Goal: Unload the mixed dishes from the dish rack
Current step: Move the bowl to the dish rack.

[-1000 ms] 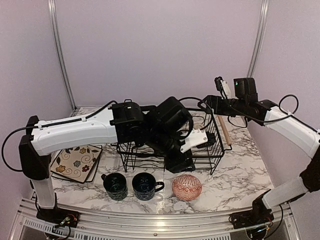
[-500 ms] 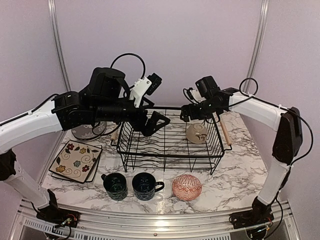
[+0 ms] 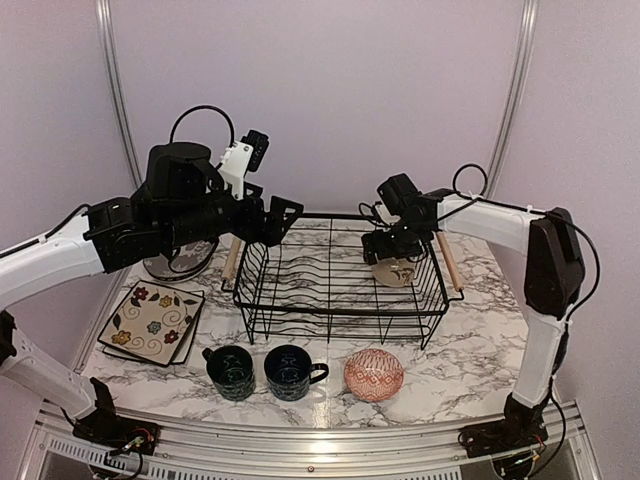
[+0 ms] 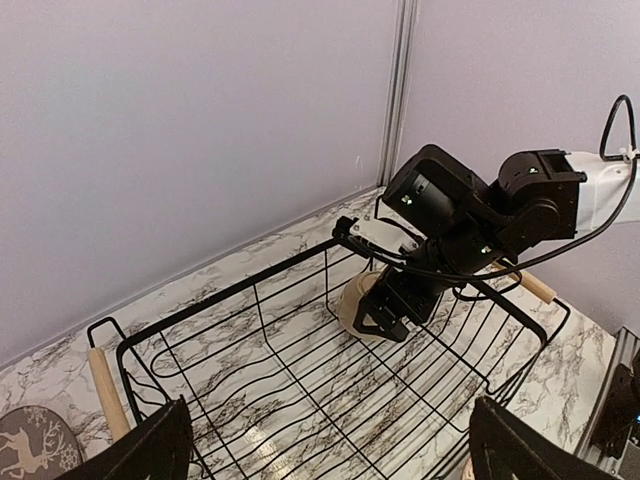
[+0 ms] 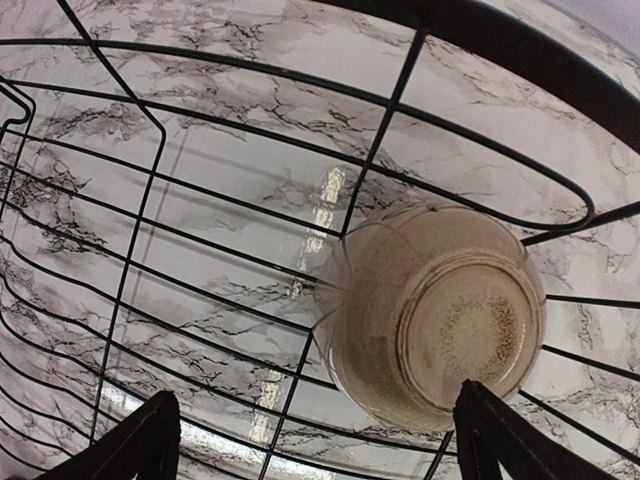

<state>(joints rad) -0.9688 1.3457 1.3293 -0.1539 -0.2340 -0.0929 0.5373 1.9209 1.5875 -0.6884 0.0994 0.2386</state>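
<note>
L gripper (image 4: 330, 420) pulled back off dish rack (image 3: 330, 312), jaws wide; R gripper (image 5: 315, 400) dropped over beige bowl (image 5: 440, 320), spread

The top external view looks down from the near edge over the whole white marble table (image 3: 480, 360). The left wrist view faces right across the black wire dish rack (image 4: 300, 400). The right wrist view hangs close above the round beige bowl (image 5: 440, 320), which all three share.
</note>
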